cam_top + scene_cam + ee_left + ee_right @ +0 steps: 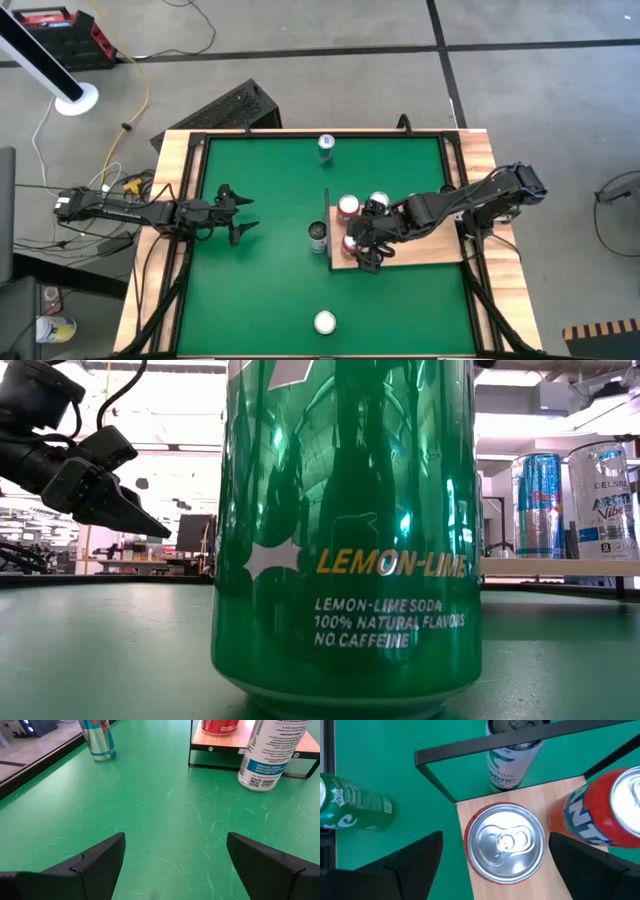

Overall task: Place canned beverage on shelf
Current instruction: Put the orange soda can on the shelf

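Observation:
The shelf (pixel 420 252) is a small light wooden board with a thin dark upright edge (pixel 485 747), at the table's right. My right gripper (pixel 365 248) is open above it, pointing down. Its fingers (pixel 415 862) stand on either side of an upright silver-topped can (pixel 504 842) that rests on its base at the shelf's near left corner, and they show no touch. A red-orange can (pixel 605 815) stands beside it on the shelf. My left gripper (pixel 240 217) is open and empty over the green table's left part; it also shows in its wrist view (pixel 172 865).
A white can (pixel 318 236) stands on the green just left of the shelf. A blue can (pixel 326 147) stands near the far edge and a green lemon-lime can (pixel 324 322) near the near edge, filling the low view (pixel 345 530). Two more cans (pixel 362 206) stand on the shelf's far part.

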`<state>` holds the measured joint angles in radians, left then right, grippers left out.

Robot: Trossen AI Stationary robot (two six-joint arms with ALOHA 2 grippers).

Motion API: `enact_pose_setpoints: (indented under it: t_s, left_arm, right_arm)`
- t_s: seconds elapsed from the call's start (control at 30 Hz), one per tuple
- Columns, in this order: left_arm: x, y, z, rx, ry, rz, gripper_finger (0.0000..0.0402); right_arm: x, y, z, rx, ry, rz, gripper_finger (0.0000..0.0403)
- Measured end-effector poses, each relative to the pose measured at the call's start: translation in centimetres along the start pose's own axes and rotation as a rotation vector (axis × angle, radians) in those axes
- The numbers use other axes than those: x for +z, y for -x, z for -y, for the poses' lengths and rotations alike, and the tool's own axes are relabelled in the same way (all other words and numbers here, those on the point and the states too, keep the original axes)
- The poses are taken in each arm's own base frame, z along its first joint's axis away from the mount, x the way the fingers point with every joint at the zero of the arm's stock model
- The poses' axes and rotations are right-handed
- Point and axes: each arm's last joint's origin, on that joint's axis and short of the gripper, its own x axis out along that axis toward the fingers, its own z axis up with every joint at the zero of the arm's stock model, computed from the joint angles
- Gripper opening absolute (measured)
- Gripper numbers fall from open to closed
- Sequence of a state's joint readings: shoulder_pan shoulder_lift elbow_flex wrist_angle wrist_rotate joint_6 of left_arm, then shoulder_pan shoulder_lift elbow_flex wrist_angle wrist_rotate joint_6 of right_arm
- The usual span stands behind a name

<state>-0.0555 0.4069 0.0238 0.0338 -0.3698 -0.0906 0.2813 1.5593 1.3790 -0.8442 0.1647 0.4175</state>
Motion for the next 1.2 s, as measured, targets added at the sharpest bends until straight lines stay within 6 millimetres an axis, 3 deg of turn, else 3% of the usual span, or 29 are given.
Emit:
enact_pose_setpoints:
  t_s: [0.47,0.83,1.0,1.2]
  left_arm:
    - [0.0,0.0,0.0,0.000,0.000,0.000,0.0334]
    - [0.0,0.0,0.0,0.001,0.000,0.000,0.0334]
    - [0.0,0.0,0.0,0.000,0.000,0.000,0.0334]
    - [0.0,0.0,0.0,0.000,0.000,0.000,0.0334]
  right_arm:
    - [-0.8,0.1,0.3,-0.053,0.023,-0.075,0.0379]
    - [-2.6,2.1,-0.6,-0.126,0.049,-0.108,0.0368]
    - [-2.9,1.2,-1.4,-0.153,0.082,-0.121,0.0297]
    - [-2.9,1.2,-1.3,-0.152,0.091,-0.123,0.0145]
